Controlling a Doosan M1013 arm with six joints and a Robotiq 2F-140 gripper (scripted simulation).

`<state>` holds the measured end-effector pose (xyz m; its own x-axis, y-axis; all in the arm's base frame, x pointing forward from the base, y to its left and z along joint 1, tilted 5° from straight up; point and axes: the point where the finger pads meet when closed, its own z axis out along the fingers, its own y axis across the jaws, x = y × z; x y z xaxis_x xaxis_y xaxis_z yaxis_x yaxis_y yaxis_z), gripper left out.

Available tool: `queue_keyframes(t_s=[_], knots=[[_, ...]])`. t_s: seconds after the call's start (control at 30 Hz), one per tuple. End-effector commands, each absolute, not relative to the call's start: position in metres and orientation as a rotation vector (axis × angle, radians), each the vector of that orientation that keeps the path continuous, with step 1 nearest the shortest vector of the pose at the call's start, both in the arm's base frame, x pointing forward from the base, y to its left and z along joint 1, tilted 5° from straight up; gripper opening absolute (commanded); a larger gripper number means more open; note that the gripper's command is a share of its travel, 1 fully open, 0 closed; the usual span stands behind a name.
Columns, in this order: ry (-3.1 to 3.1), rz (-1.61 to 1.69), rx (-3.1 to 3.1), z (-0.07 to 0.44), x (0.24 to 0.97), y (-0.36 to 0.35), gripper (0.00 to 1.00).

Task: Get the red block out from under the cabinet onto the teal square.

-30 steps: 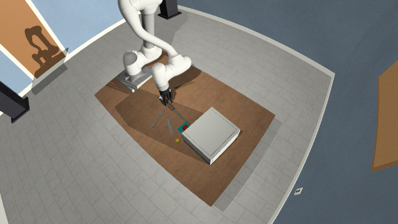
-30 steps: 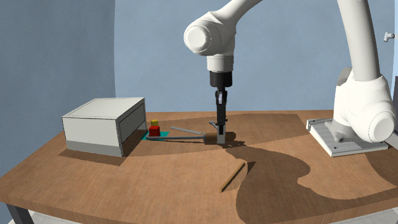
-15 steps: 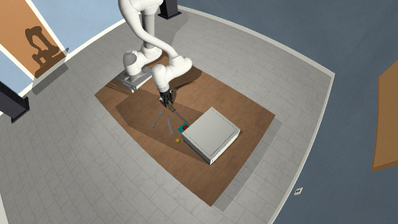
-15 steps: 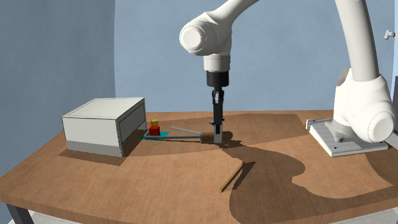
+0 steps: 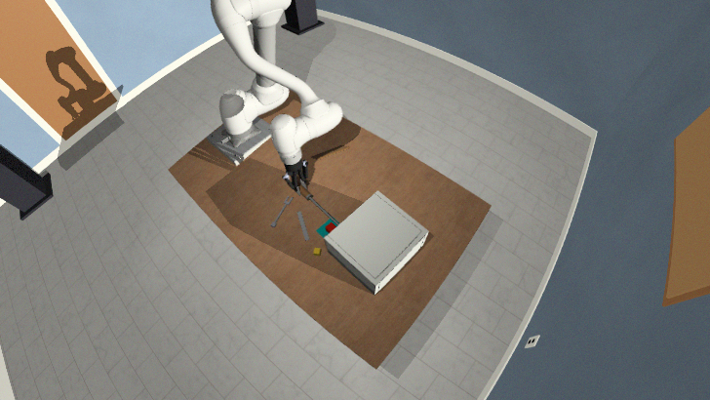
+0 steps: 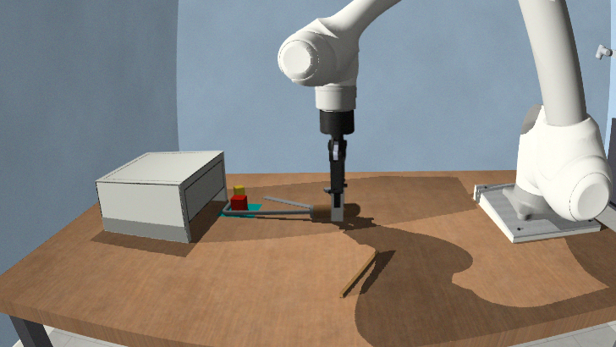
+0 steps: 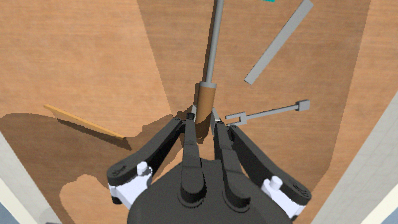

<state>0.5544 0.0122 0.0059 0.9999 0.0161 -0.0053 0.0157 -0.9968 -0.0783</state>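
Note:
The red block (image 5: 332, 226) (image 6: 239, 201) stands on the teal square (image 5: 323, 231) (image 6: 255, 206), just in front of the grey cabinet (image 5: 377, 238) (image 6: 159, 194). A long grey hook tool (image 5: 318, 204) (image 6: 276, 212) (image 7: 214, 40) lies on the table, and its bent end reaches around the red block on the cabinet side. My gripper (image 5: 297, 187) (image 6: 337, 213) (image 7: 203, 112) points straight down and is shut on the tool's brown handle (image 6: 318, 211) (image 7: 205, 100), low over the table.
A small yellow block (image 5: 316, 251) (image 6: 239, 190) sits beyond the teal square. A flat grey bar (image 5: 302, 225) (image 6: 286, 201) (image 7: 279, 41), a forked grey tool (image 5: 281, 211) (image 7: 267, 112) and a thin wooden stick (image 6: 357, 273) (image 7: 82, 121) lie on the table (image 6: 258, 280). The arm's base (image 6: 517, 223) stands at the right.

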Motion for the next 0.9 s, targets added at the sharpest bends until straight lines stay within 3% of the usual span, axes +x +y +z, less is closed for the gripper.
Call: queue_keyframes(t_s=[0.0, 0.47, 0.5, 0.87], knots=[[-0.024, 0.009, -3.063, 0.0059, 0.5544, 0.0123, 0.0], [-0.024, 0.009, -3.063, 0.0059, 0.5544, 0.0123, 0.0], [-0.024, 0.009, -3.063, 0.0059, 0.5544, 0.0123, 0.34], [-0.024, 0.009, -3.063, 0.0059, 0.5544, 0.0123, 0.34]])
